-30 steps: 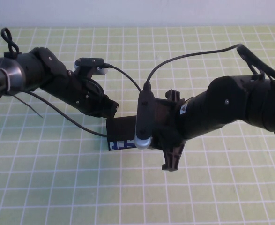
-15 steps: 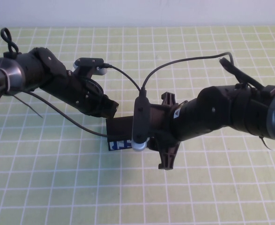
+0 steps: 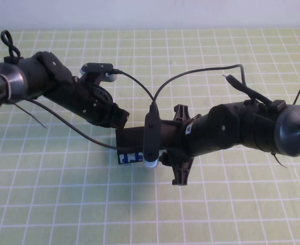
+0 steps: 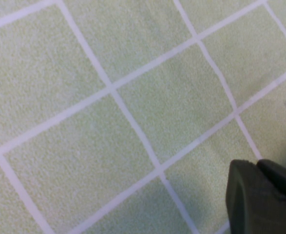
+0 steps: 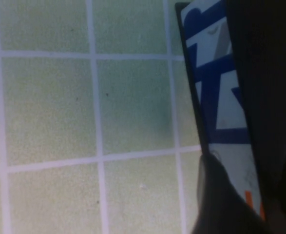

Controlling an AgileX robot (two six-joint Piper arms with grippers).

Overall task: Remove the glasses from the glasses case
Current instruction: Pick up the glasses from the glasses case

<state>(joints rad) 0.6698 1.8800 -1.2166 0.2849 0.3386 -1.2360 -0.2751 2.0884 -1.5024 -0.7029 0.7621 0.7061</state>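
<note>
High view: glasses case [image 3: 131, 146] lies between left gripper [image 3: 120, 118] (touching?) and right gripper [image 3: 157, 148].

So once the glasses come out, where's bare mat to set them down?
Bare mat lies across the near side, in front of the glasses case, and along the far edge. The centre is crowded: the left gripper sits at the case's left end and the right gripper over its right end.
</note>
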